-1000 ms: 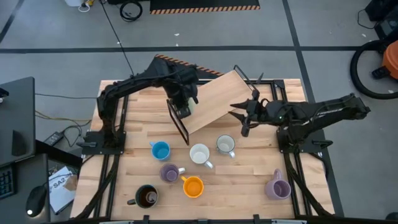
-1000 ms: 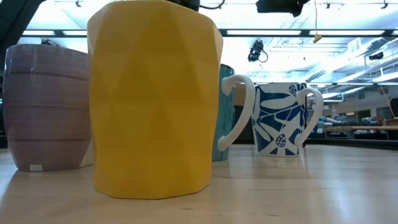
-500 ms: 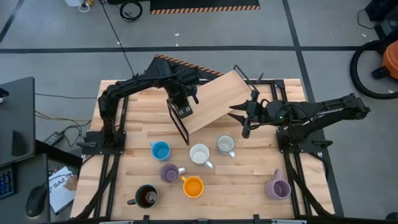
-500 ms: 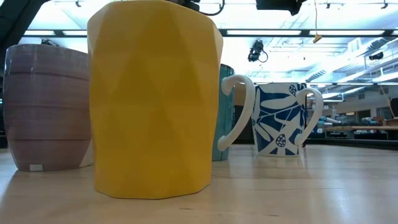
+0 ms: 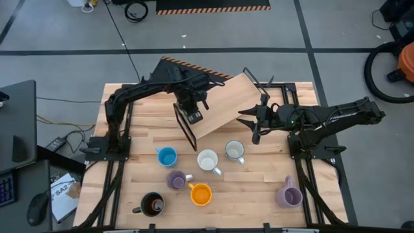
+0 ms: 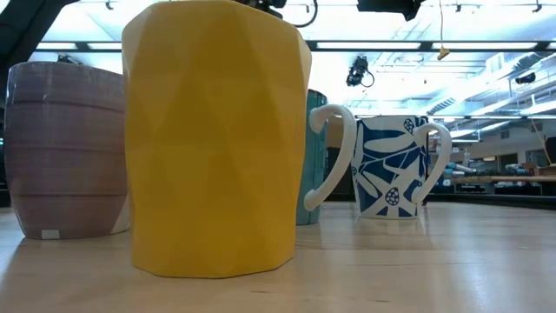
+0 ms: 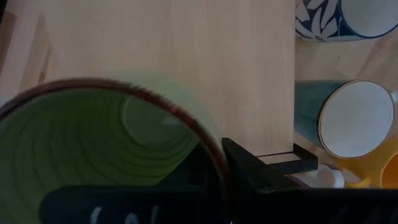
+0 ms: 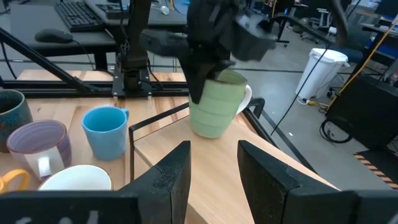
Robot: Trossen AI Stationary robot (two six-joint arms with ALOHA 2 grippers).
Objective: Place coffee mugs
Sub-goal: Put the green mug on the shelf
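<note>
My left gripper [image 5: 193, 115] points down over the sloping wooden board [image 5: 223, 103], shut on a pale green mug [image 8: 214, 109]. That mug fills the lower left of the left wrist view [image 7: 106, 143]. My right gripper [image 5: 252, 124] hovers open to the board's right, level, with nothing between its fingers [image 8: 214, 168]. On the table stand a blue mug [image 5: 167, 156], a white one [image 5: 207, 160], a blue-patterned pale one [image 5: 234, 150], two lavender ones [image 5: 175, 179] [image 5: 289, 194], an orange one [image 5: 201, 193] and a dark one with a brown inside [image 5: 152, 204]. My left gripper holds the green mug by its rim [image 8: 217, 78], on the side toward the other mugs. It comes from above, with one finger [image 7: 255, 171] outside the wall and the other seemingly inside. The mug hangs upright with its base at the board; I cannot tell whether they touch.
The board leans on a black wire frame [image 5: 186, 133] at the table's far middle. In the low view the orange mug [image 6: 213, 139] and a lavender mug [image 6: 65, 148] stand close in front. Bare tabletop lies at the near right and far left.
My left gripper has turned a little about its own axis with the green mug, staying over the board. The mug's pale side, which showed beside the gripper in the high view, is now covered by it.
</note>
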